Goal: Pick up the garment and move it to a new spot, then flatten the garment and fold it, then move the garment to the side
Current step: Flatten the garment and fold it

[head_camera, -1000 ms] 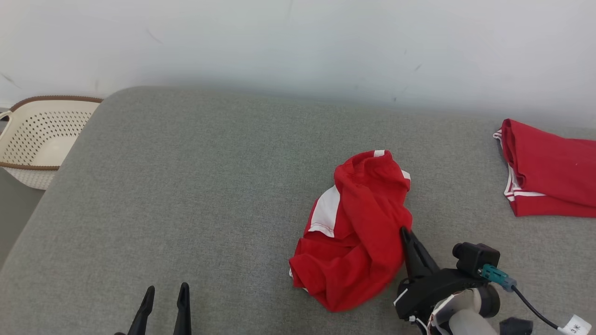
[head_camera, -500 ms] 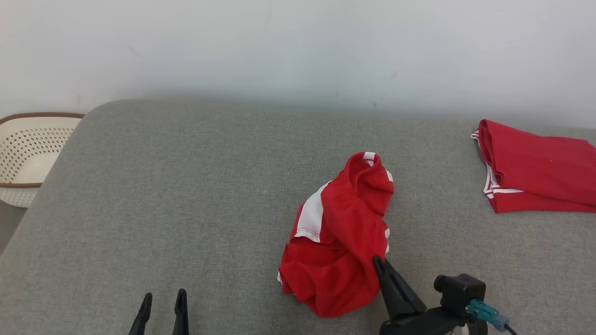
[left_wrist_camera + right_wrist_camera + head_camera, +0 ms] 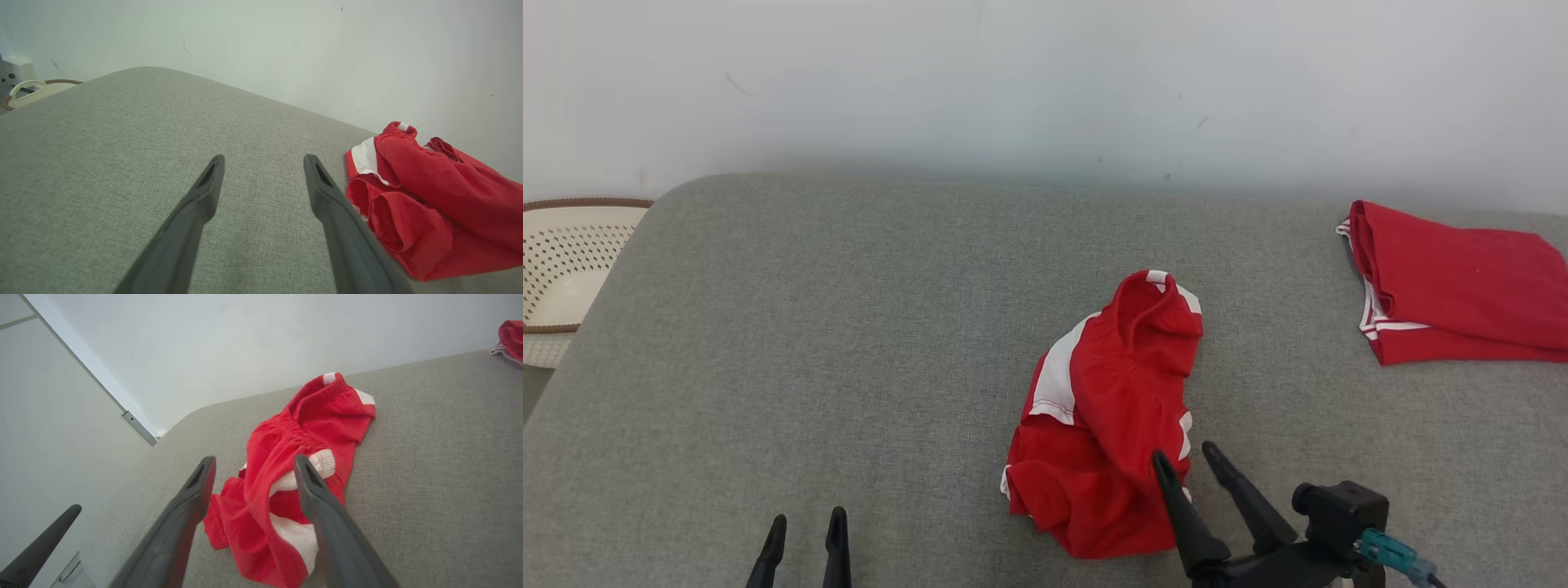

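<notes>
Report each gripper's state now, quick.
Left gripper: open, empty, over the grey cushion.
Right gripper: open, at the edge of the crumpled red garment, not gripping it.

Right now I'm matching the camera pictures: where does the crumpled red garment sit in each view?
Head view: crumpled garment, lower centre-right.
Left wrist view: crumpled garment at far right.
Right wrist view: crumpled garment at centre.
Shared landmark: grey cushion beneath it.
</notes>
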### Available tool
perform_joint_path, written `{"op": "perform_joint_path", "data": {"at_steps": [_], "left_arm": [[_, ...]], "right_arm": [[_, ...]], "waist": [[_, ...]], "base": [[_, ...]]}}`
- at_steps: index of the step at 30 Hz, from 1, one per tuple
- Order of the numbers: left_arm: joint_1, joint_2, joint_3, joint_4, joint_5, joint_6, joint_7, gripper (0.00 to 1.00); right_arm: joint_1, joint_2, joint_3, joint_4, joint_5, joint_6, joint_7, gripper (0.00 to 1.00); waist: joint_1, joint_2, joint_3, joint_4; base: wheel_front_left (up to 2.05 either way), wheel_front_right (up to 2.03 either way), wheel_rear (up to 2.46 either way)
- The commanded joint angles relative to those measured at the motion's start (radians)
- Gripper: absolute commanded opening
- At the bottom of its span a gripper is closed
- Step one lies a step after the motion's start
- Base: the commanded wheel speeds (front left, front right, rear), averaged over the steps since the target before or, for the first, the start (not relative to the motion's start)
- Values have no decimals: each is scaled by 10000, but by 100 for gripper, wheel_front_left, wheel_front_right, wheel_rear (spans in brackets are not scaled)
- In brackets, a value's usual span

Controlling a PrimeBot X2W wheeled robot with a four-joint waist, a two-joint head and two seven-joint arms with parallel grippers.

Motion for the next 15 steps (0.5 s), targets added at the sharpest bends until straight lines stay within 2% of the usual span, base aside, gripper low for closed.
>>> {"op": "perform_joint_path", "data": {"at_steps": [1, 8, 11, 12, 15], "left_arm": [[-1, 0, 40, 42, 1, 11, -34, 100], [97, -1, -46, -66, -67, 119, -34, 100], [77, 1, -130, -113, -76, 158, -34, 100], [12, 1, -120, -76, -74, 107, -34, 100], [-99, 3, -123, -14, -66, 51, -34, 100]], "right_arm": [[4, -46, -45, -108, -91, 5, -113, 100], [-262, -352, -624, -825, -30, 5, -422, 100], [-617, -570, -931, -604, -144, 5, -247, 100], [-977, -896, -1044, -311, -288, 5, -145, 100], [-1455, -1218, -1068, 481, -117, 5, -49, 100]], "waist": [[1, 0, 1, -9], [1, 0, 2, -20], [1, 0, 44, 2], [1, 0, 82, 39], [1, 0, 128, 129]], "base": [[0, 0, 0], [0, 0, 0], [0, 0, 0], [0, 0, 0], [0, 0, 0]]}}
